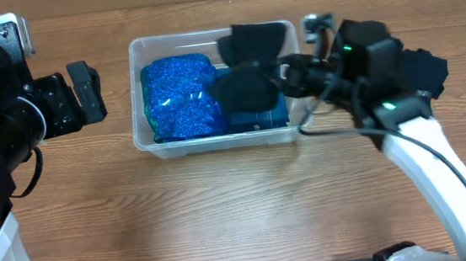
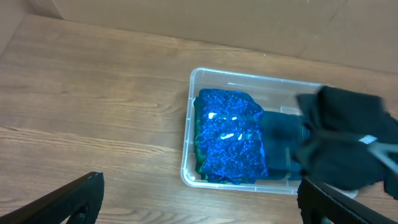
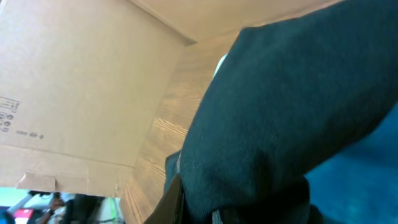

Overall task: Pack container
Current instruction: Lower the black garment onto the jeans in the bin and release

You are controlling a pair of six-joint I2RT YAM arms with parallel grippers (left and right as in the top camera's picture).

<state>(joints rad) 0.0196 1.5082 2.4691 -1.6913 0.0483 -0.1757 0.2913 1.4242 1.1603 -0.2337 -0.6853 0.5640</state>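
Logged container [image 1: 138, 113] as clear, smooth plastic, glossy along the rim. Listed blue bundle [image 1: 179, 97] as glittery, rough-grained material, flecked with bright specks. Entered dark cloth [image 1: 250, 87] as soft fabric, matt, faintly fuzzy in the right wrist view. Noted teal fabric [image 2: 281, 142] as matt and smooth. Recorded table [image 1: 224, 216] as wood-grain surface, smooth, low sheen. Marked cardboard box [image 3: 74, 81] as plain brown board, matt, with taped seam and small printed marks.

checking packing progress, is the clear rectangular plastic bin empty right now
No, the clear rectangular plastic bin holds a glittery blue bundle, and the right gripper holds a black cloth over it.
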